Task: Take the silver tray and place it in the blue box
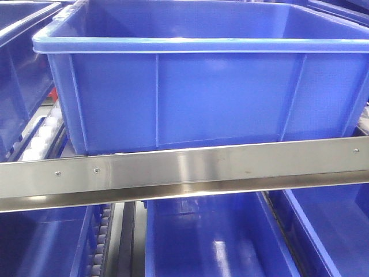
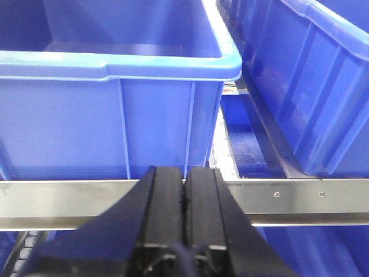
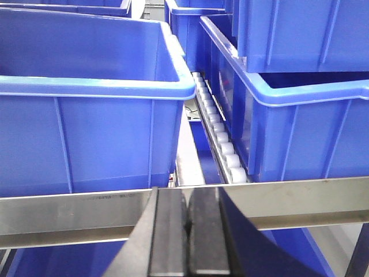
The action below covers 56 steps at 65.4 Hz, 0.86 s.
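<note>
The silver tray is out of view in every frame. A large deep blue box [image 1: 202, 92] with a thick lipped rim and ribbed side wall stands on the rack shelf, filling the front view; it looks empty as far as its inside shows. The left wrist view has this blue box [image 2: 115, 115] straight ahead, and the right wrist view has it [image 3: 86, 133] at the left. My left gripper [image 2: 185, 170] is shut with nothing between its fingers, low in front of the shelf rail. My right gripper [image 3: 187, 190] is likewise shut and empty at the rail.
A steel rail [image 1: 184, 170] runs across the shelf front. More blue crates stand at the left [image 1: 20, 75], below [image 1: 213, 242] and to the right [image 3: 300, 115]. A white roller track [image 3: 222, 138] runs between the crates.
</note>
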Motion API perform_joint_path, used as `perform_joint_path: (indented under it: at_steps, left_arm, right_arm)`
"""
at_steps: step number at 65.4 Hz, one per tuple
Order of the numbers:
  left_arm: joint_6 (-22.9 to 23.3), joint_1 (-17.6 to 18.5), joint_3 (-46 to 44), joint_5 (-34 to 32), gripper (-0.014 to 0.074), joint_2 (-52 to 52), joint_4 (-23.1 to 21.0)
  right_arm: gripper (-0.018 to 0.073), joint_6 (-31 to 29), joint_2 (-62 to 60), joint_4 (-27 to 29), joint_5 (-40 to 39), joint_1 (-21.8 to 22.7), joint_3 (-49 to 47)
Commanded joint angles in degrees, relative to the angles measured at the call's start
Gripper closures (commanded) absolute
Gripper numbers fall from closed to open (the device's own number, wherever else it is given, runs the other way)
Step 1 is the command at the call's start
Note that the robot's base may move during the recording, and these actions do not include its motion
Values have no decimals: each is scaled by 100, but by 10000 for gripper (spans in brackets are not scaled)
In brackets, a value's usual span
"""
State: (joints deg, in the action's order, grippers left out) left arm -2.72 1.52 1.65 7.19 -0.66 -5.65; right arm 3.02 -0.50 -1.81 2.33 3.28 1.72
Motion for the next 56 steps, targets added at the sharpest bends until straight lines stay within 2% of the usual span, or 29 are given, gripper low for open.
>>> perform_joint_path:
  at_steps: [1, 56]
  left_arm:
    - [-10, -11, -20, -486, 701, -89, -49]
    - [-10, -11, -20, -486, 701, -89, -49]
  right_arm:
    - [503, -7, -123, 2, -493, 28, 17]
    - [503, -7, -123, 2, -493, 28, 17]
